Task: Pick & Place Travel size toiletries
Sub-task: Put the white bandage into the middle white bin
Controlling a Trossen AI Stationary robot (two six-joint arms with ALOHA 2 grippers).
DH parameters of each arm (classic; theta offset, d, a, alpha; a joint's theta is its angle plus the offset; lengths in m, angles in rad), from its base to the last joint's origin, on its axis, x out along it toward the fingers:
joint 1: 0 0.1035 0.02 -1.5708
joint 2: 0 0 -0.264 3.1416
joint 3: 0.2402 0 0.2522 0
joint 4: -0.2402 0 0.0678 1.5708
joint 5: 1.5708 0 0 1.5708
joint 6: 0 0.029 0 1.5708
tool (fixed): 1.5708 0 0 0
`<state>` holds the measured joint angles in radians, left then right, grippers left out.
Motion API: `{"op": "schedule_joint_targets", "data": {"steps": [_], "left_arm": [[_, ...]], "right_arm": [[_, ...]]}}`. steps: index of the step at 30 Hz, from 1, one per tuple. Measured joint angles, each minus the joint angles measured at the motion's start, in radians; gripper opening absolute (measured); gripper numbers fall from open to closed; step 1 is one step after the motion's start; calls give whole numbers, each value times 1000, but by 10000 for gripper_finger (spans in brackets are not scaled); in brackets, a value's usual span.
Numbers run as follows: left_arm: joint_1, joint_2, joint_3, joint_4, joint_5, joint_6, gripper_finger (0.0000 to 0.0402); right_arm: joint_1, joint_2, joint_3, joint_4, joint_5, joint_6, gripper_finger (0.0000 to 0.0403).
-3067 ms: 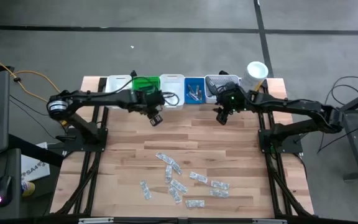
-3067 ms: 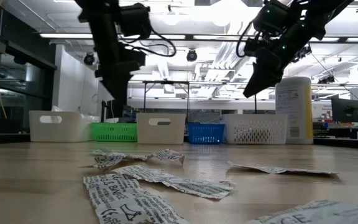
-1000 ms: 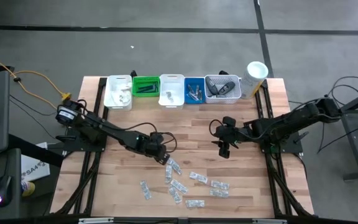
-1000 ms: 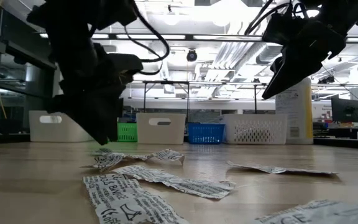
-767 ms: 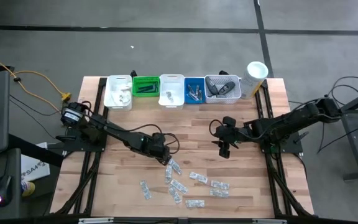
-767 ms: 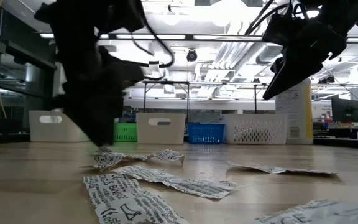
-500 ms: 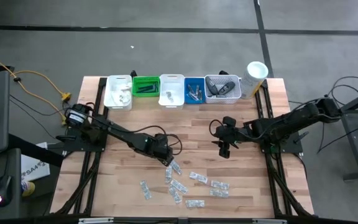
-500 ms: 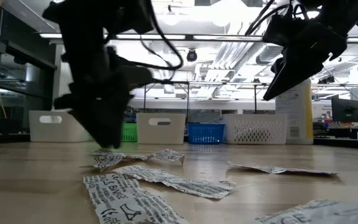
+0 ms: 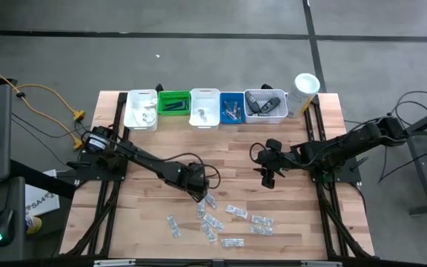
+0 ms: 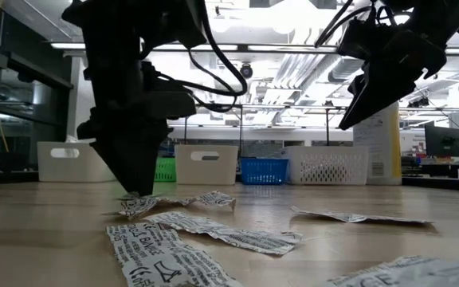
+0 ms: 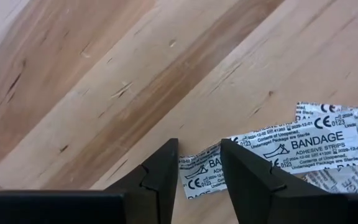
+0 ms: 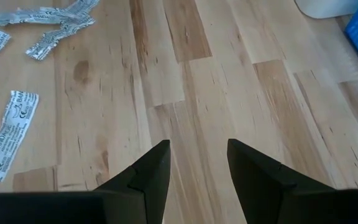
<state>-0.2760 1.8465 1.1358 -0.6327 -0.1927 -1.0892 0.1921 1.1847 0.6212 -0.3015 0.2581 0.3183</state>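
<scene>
Now, by label:
Left tool (image 9: 201,194): low over the desk (image 9: 147,163) at the far-left edge of the sachet scatter – fingers (image 11: 160,171) a narrow gap apart, straddling the end of one bandage sachet (image 11: 291,146), nothing held
Left tool, low view (image 10: 138,187): tips at the desk surface, right at the crumpled sachet (image 10: 178,201) lying there
Right tool (image 9: 267,178): hanging above bare wood right of centre, well apart from the sachets – fingers (image 12: 151,168) part open, empty
Right tool, low view (image 10: 357,108): raised clear of the desk
Sachets (image 9: 213,219): white printed packets strewn flat across the near middle of the desk, some overlapping; the print reads BANDAGE in the left wrist view
Stray sachets, right wrist view: one flat packet (image 12: 8,134) alone on the planks, a small crumpled pair (image 12: 51,25) farther off
Bins: a row along the far edge – white bin (image 9: 141,110), green bin (image 9: 173,102), second white bin (image 9: 204,107), blue bin (image 9: 233,108), pale mesh bin (image 9: 265,105) with dark oval containers inside
Canister (image 9: 303,92): tall, white, upright just beside the mesh bin at the far right corner
</scene>
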Motion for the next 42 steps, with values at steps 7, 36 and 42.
{"op": "schedule_joint_targets", "data": {"steps": [7, 36, 42], "left_arm": [[1, 6, -1, -25, 35, 33, 120], [30, -9, -8, -59, -21, 140, 1], [109, -112, -8, -43, -142, 287, 1]], "right_arm": [[0, 0, 0, -12, -2, 9, 152], [4, 0, 0, 73, 120, -83, 152], [-56, 0, 0, 186, 114, -189, 152]]}}
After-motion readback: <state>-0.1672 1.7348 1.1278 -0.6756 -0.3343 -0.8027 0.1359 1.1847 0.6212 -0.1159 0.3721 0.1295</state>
